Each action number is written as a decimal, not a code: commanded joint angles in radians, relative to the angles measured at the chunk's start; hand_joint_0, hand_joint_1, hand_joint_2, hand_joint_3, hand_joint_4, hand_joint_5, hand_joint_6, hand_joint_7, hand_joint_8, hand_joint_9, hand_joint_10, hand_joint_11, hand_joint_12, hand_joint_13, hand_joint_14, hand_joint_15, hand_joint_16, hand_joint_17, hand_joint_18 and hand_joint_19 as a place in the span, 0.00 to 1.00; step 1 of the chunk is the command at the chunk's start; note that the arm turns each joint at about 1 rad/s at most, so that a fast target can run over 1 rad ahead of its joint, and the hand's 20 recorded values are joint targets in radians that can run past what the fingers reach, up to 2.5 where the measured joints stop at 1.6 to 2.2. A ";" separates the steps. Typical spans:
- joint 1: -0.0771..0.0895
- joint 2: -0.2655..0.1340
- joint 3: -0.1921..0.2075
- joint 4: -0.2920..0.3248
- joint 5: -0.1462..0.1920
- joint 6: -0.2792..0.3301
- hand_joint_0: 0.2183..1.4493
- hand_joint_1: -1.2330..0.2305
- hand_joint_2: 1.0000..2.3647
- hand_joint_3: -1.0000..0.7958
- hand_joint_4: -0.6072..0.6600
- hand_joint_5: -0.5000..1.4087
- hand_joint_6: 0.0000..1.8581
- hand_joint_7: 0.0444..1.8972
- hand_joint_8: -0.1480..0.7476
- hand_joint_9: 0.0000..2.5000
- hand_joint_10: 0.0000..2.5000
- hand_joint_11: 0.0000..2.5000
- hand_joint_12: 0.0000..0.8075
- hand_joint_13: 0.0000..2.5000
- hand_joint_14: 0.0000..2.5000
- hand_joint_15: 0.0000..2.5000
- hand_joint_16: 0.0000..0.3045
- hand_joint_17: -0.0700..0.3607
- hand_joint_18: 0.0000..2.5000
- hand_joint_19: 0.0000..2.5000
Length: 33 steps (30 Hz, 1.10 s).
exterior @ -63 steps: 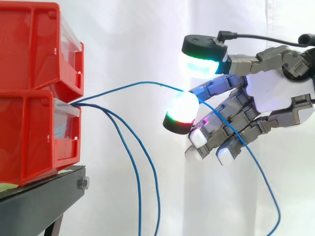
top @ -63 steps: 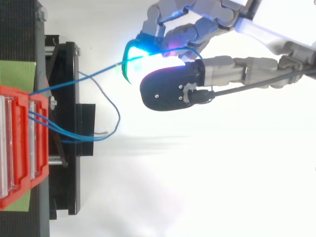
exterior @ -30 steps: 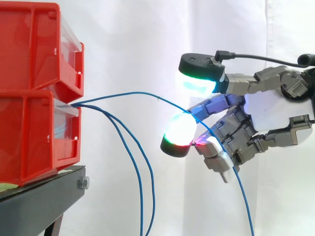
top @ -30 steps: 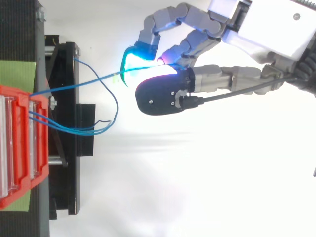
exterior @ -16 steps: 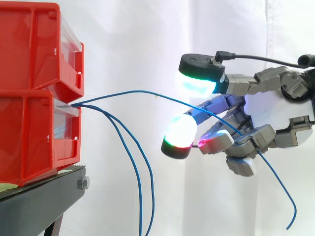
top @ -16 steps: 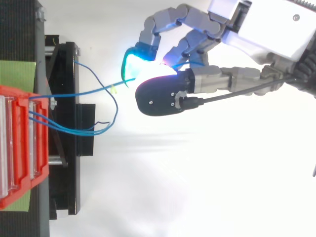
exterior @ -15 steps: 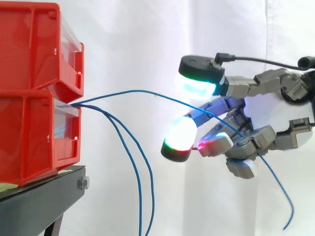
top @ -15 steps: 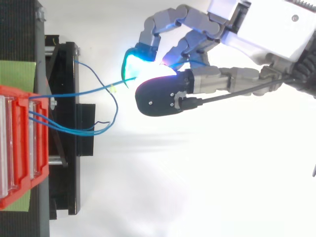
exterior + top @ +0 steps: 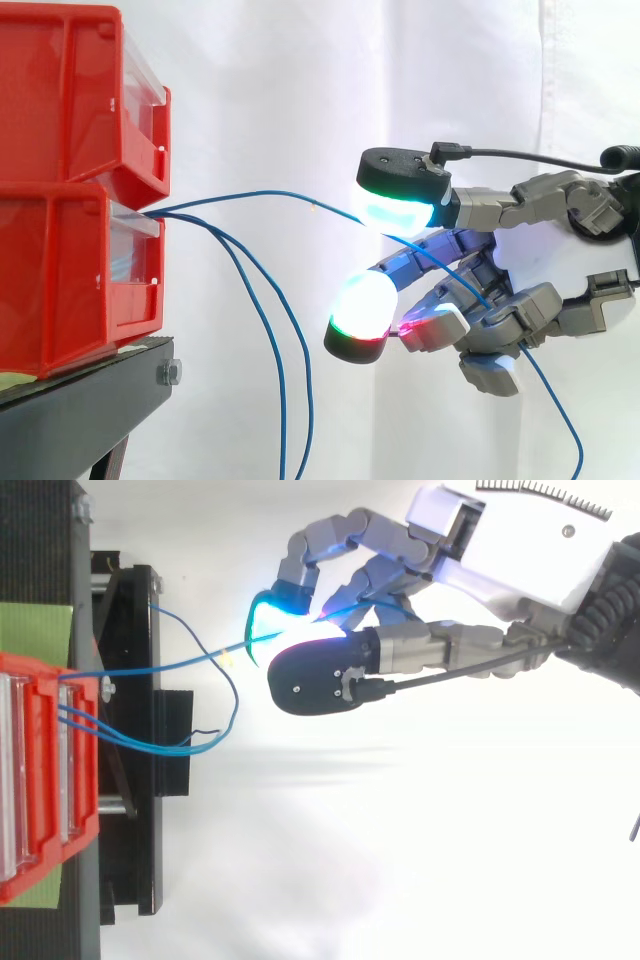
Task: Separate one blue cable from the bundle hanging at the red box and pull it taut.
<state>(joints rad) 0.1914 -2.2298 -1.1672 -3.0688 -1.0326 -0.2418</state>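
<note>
Hand (image 9: 515,312) curled round one blue cable (image 9: 260,193), which runs bowed from the lower red box (image 9: 60,270). Other cables (image 9: 284,420) hang apart. I should draw straight away, grip firm, until the slack goes.

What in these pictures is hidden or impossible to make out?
- Side view: lower ends of the two slack cables, cut off by the bottom edge.
- Both views: where the cables are fixed, behind the wall of the red bin.
- Top view: how the raised cable runs through the fingers, lost in their glow.
</note>
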 commanded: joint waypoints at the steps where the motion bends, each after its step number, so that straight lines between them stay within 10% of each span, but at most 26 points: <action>1: 0.000 0.001 0.001 -0.008 -0.001 0.019 0.24 0.53 0.00 0.28 0.63 0.16 0.38 0.50 0.51 0.32 0.19 0.58 0.44 0.33 0.75 0.47 0.16 0.41 0.41 0.52; 33: -0.009 0.033 0.113 -0.200 0.002 0.050 0.27 0.55 0.00 0.28 0.61 0.15 0.41 0.47 0.48 0.33 0.23 0.58 0.40 0.35 0.76 0.48 0.14 0.39 0.41 0.53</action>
<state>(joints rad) 0.1832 -2.1966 -1.0697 -3.2567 -1.0313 -0.1952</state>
